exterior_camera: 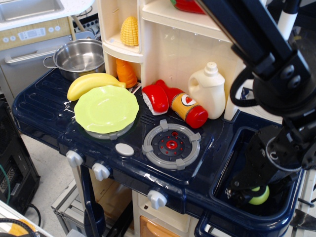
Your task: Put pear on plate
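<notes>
The light green pear (259, 195) lies in the dark blue sink (224, 168) at the lower right, mostly hidden by my gripper. My gripper (248, 190) reaches down into the sink and sits over the pear; only a small green patch shows beside its black fingers. The frame does not show whether the fingers are closed on the pear. The round yellow-green plate (106, 109) with the scalloped rim sits empty on the left burner of the toy stove, far to the left of the gripper.
A yellow banana (91, 83) lies behind the plate, a steel pot (79, 57) beyond it. A red-and-white toy (155, 98), a ketchup bottle (189, 109) and a cream jug (210, 90) stand mid-counter. A grey burner (171, 143) lies between plate and sink. Shelves rise behind.
</notes>
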{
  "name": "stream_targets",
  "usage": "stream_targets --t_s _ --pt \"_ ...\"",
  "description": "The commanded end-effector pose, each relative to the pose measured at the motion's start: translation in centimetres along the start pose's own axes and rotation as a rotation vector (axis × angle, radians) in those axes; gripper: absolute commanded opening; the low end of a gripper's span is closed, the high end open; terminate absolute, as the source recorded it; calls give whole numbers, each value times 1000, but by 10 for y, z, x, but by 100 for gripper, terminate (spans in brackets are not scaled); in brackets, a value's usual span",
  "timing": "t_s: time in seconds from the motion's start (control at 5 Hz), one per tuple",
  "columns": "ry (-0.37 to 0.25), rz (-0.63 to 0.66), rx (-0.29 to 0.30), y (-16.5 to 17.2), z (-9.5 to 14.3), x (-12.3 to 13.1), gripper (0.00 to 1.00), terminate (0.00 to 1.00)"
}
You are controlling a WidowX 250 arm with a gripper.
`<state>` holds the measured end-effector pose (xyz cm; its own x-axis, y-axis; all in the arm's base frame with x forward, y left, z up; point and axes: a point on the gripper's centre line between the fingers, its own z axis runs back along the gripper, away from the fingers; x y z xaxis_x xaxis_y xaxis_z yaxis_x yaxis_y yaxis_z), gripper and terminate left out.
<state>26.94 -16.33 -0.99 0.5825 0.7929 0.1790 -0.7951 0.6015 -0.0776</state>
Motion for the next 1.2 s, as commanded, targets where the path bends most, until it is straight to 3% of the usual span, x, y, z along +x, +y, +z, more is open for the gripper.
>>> stream_targets --t_s 0.0,0.2,0.4,0.8,1.0 --pt "34 65 1 -10 23 12 0 0" --pt "-6 -19 62 0 59 34 0 0" --pt "-120 -170 80 24 81 71 0 0" --pt "-178 -335 22 77 76 151 0 0" --pt "-128 -378 -14 102 67 194 0 0"
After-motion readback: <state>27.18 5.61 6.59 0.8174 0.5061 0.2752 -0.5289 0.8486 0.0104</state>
